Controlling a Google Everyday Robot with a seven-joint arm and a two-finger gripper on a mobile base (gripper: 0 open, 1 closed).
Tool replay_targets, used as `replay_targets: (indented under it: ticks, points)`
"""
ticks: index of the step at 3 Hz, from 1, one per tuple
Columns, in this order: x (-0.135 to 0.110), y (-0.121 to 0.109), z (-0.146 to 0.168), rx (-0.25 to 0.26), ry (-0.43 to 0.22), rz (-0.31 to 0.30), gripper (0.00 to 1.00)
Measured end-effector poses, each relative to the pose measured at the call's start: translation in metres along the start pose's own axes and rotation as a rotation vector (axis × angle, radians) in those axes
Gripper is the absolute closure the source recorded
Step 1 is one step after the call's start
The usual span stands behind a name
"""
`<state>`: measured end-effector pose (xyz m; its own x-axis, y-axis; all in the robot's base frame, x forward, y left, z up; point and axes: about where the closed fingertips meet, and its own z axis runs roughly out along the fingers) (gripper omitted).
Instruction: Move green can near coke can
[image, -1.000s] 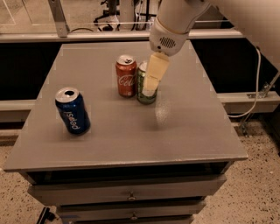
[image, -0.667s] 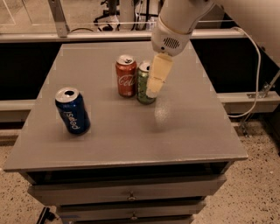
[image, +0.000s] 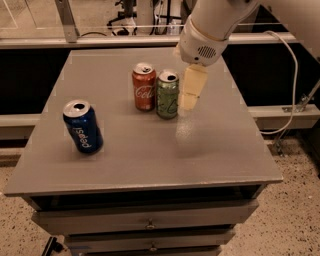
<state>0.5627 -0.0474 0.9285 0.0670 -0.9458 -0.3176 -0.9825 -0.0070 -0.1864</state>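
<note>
Grey surface (image: 215, 145) with drawers beneath is seen carrying three cans. At the left, a blue can (image: 82, 126) is stood well apart from the others, unmoved. Near the middle, the coke can (image: 144, 86) is stood upright, and the green can (image: 167, 94) is set just beside it on its right. The gripper (image: 188, 100) has been drawn off to the right of the green can, which it overlapped a second ago. Its pale fingers (image: 192, 85) are released and nothing is held.

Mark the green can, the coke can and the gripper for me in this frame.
green can (image: 167, 97): camera view, middle of its side wall.
coke can (image: 144, 91): camera view, on the white script.
gripper (image: 189, 100): camera view, pale lower end, just right of the green can.
</note>
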Motion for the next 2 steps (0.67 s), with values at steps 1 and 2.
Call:
replay_targets:
  ticks: [1, 2]
  points:
    - [0.0016, 0.0043, -0.0054, 0.006, -0.012, -0.045, 0.00]
    - [0.0016, 0.0043, -0.0053, 0.006, -0.012, -0.045, 0.00]
